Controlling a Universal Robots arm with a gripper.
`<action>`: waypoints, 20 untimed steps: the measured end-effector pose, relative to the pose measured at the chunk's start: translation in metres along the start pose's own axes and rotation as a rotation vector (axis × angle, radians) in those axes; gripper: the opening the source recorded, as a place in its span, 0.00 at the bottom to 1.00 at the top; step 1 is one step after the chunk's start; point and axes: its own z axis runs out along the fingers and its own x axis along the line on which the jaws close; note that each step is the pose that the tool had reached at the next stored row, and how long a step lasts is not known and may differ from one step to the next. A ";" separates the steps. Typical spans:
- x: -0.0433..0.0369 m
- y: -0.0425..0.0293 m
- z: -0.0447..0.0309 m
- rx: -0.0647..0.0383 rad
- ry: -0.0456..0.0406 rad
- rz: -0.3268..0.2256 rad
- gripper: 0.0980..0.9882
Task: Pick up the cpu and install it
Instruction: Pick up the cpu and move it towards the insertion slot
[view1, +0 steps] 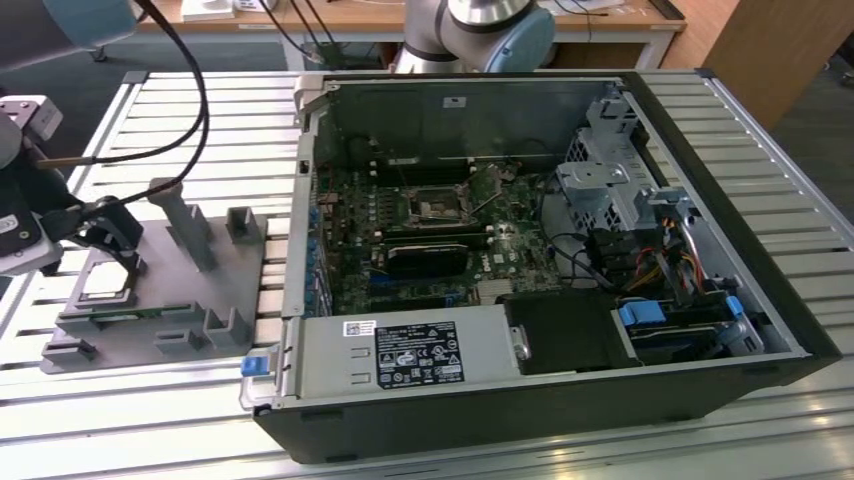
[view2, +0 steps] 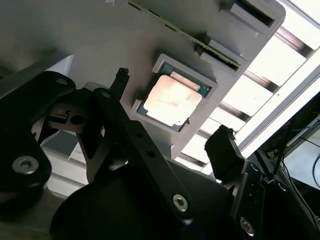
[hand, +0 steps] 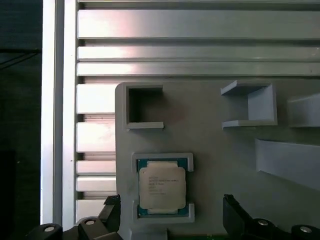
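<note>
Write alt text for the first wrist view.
The cpu lies flat in a recess of a grey holder, on a slatted metal table. Two black fingers stand apart on either side of it, not touching it.

The exterior view looks down from afar on case (view1: 534, 425) and tray (view1: 174, 292); both wrist views look closely at that tray's cpu (hand: 162, 186) (view2: 172, 100).

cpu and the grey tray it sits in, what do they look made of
The cpu: likely a metal lid, going by its pale, satin, faintly reflective top; the thin green rim looks like circuit board. The grey tray: probably moulded or printed plastic, matte and uniform in colour with blocky walls; the pictures leave the exact kind open.
</note>
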 end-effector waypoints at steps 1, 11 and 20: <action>0.0004 -0.0001 0.0018 0.000 0.0000 -0.001 0.89; 0.0025 -0.0002 0.0161 0.000 0.0000 0.000 0.78; 0.0034 0.0015 0.0204 0.000 0.0000 0.000 0.62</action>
